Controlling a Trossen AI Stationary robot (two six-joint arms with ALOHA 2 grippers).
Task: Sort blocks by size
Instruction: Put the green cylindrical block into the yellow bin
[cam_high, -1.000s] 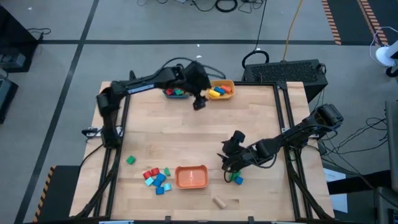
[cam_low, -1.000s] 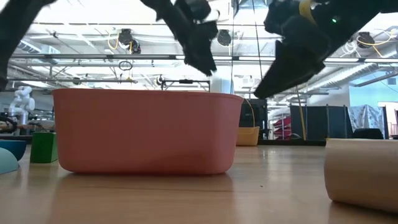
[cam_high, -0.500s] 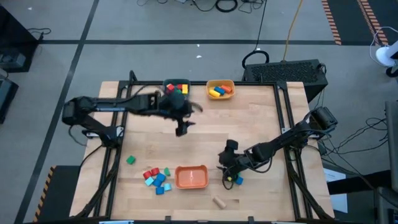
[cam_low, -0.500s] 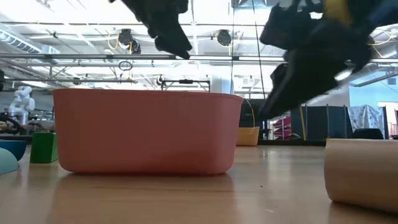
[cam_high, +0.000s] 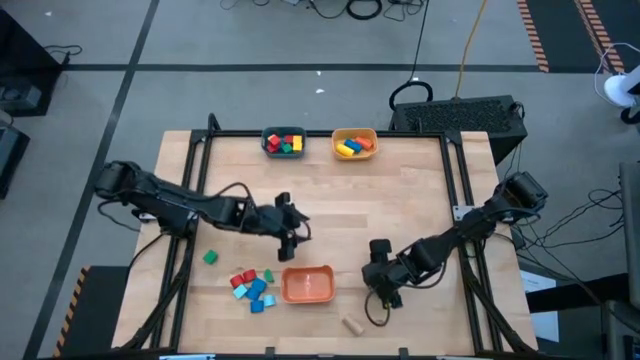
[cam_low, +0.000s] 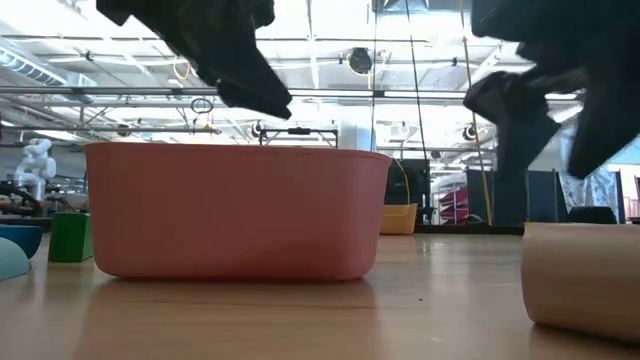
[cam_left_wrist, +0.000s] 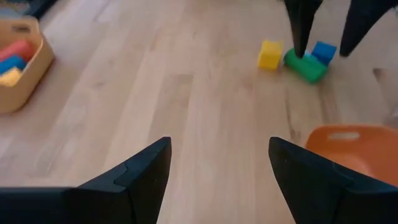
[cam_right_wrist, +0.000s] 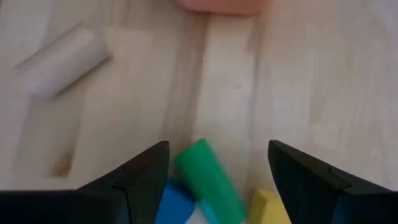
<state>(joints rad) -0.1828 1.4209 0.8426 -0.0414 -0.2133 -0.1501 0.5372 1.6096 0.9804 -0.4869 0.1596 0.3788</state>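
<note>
1. High view: the wooden table (cam_high: 400, 190) filled the middle of the picture, with both dark arms reaching over its near half.
2. The left arm stretched from the table's left edge toward the centre, and the left gripper (cam_high: 290, 235) hung high, just beyond the far side of the orange bowl (cam_high: 307, 285); its fingers (cam_left_wrist: 134, 177) stood apart with nothing between them.
3. The right arm came in from the right edge, and the right gripper (cam_high: 383, 293) was low, just to the right of the orange bowl; its fingers (cam_right_wrist: 140, 177) were spread wide and gripped nothing.
4. The orange bowl sat near the front edge; no blocks could be made out inside it.
5. At the far edge stood a yellow bowl (cam_high: 354, 144) holding yellow, red and blue blocks, with a teal bowl (cam_high: 283, 143) beside it holding red, green and yellow ones.
6. A loose cluster of red and blue blocks (cam_high: 252, 286) lay just left of the orange bowl.
7. Between the right gripper's open fingers lay a green block (cam_right_wrist: 208, 177), touching a blue block (cam_right_wrist: 175, 200) and close to a yellow block (cam_right_wrist: 268, 206).
8. A plain wooden block (cam_high: 351, 324) lay near the front edge, to the right of the orange bowl.
9. A single green cube (cam_high: 210, 257) sat apart, left of the cluster.
</note>
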